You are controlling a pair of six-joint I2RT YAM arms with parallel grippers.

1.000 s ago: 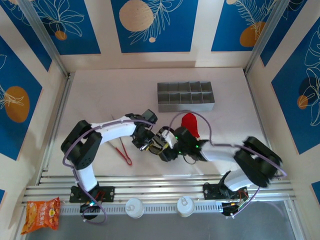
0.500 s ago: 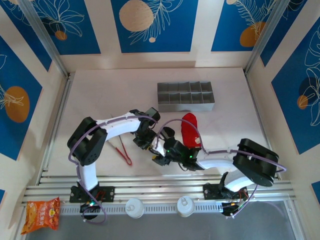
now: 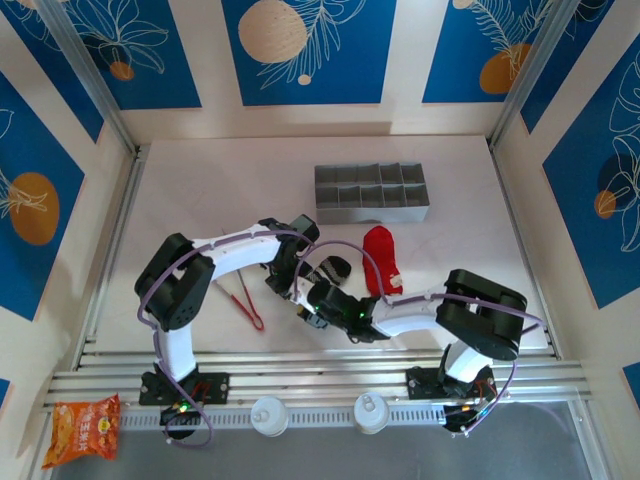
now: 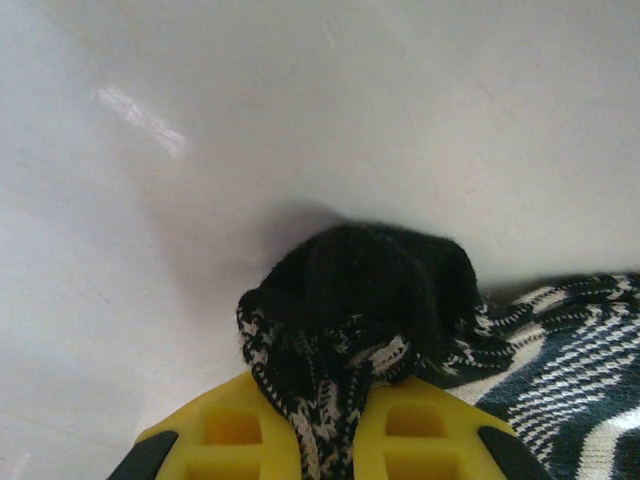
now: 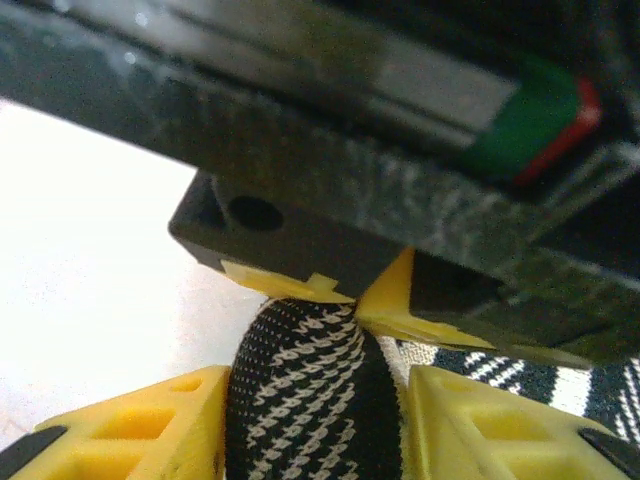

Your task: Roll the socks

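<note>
Black sock: part-rolled, mid tabletop
Right claw: clamped round the roll
Left claw: pinched shut on the bunched black end
Red sock: flat just beyond, untouched
Progress: one roll underway, red not started
Wrist cams: show both grips; from above, arms cover them

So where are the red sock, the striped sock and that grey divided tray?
red sock [image 3: 380,258], top view, middle of the sock.
striped sock [image 4: 365,300], left wrist view, bunched black end.
grey divided tray [image 3: 372,213], top view, near wall.
</note>
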